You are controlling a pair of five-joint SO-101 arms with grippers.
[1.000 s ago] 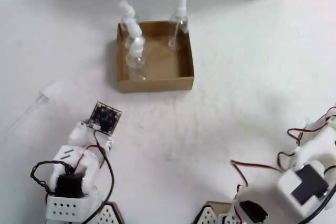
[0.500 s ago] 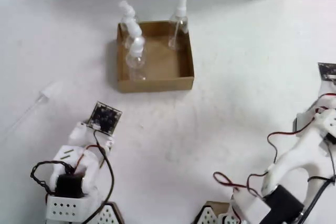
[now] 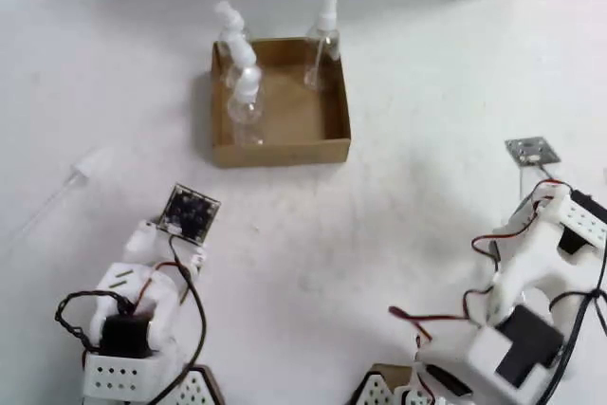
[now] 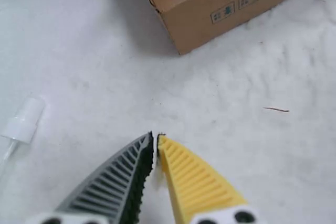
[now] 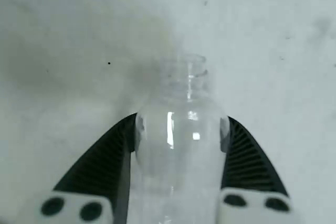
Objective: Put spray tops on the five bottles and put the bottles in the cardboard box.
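Inside the cardboard box (image 3: 281,152) the left side is crowded by the front-left bottle (image 3: 245,94) and the back-left bottle (image 3: 229,33) (looks like it's right in the corner, hard to tell from up here). The back-right bottle (image 3: 322,43) takes its corner, so the roomy bit is the middle and front-right of the floor, open from above. Between the box's front wall and the left arm (image 3: 142,291) and right arm (image 3: 536,267) it's wide open white table, and the loose spray top (image 3: 85,166) lies well off to the left with room all round it.
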